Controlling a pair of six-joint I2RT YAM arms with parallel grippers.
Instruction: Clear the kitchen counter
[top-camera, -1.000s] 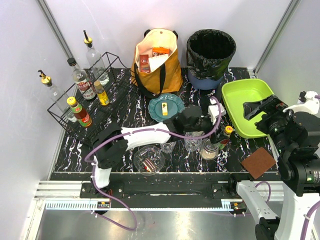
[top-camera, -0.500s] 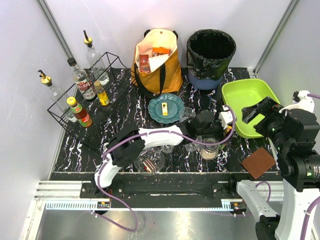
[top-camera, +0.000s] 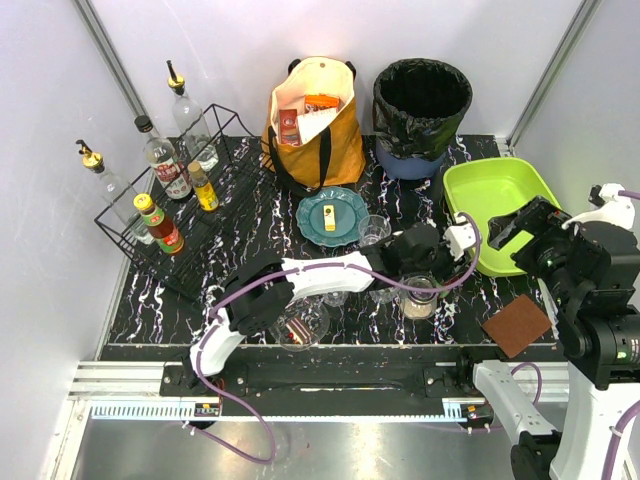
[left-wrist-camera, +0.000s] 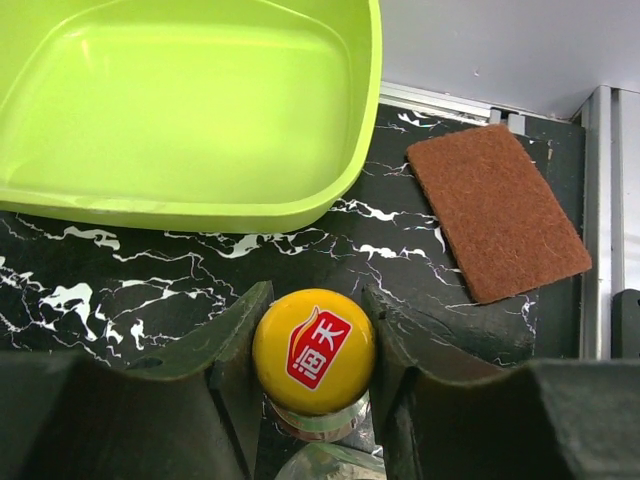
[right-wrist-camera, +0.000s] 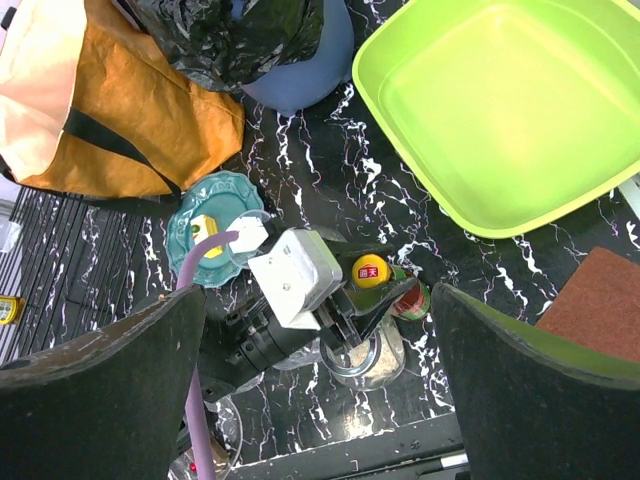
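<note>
Left gripper (left-wrist-camera: 315, 296) clasps yellow bottle cap (left-wrist-camera: 313, 347), kitchen counter (left-wrist-camera: 400, 270) beneath it.

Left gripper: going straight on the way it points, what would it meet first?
The yellow bottle cap with a red label, sitting between the fingers of the left gripper; beyond it, probably the lime-green plastic tray's near wall.

Plain white walls (top-camera: 40, 220) rise on three sides, joined by slanting aluminium posts (top-camera: 112, 62). A brushed metal panel (top-camera: 360, 450) gleams below.
</note>
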